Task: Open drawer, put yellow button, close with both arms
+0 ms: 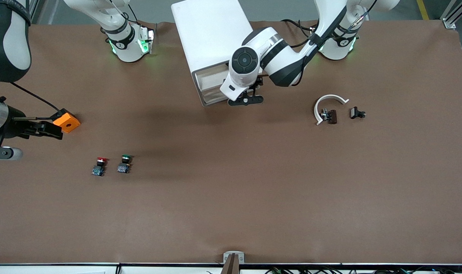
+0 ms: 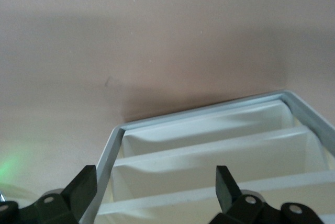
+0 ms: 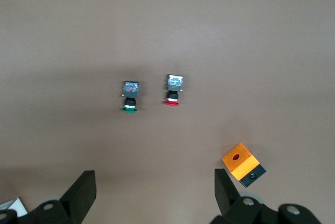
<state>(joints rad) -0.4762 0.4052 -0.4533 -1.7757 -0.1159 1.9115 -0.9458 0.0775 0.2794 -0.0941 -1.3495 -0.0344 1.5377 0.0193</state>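
The white cabinet [image 1: 211,34] stands on the desk [image 1: 231,198] between the two arm bases, its front turned toward the front camera. The drawer [image 1: 210,76] is the uppermost of the cream fronts and appears to be pushed in. The left gripper [image 1: 246,99] is held right in front of the cabinet, at the edge of its front toward the left arm's end. In the left wrist view, its fingers [image 2: 86,182] are spread wide with the drawer [image 2: 167,195] between them, and nothing is gripped. Whether a finger touches the front cannot be told.

The right gripper [image 1: 56,127] is held over the right arm's end of the desk, fully open and empty. An orange block [image 1: 66,121] lies just beside one of its fingers [image 3: 225,187]. A red-capped button [image 1: 99,166] and a green-capped button [image 1: 124,163] lie side by side, nearer to the front camera than the block. A white curved piece [image 1: 327,99] lies toward the left arm's end.
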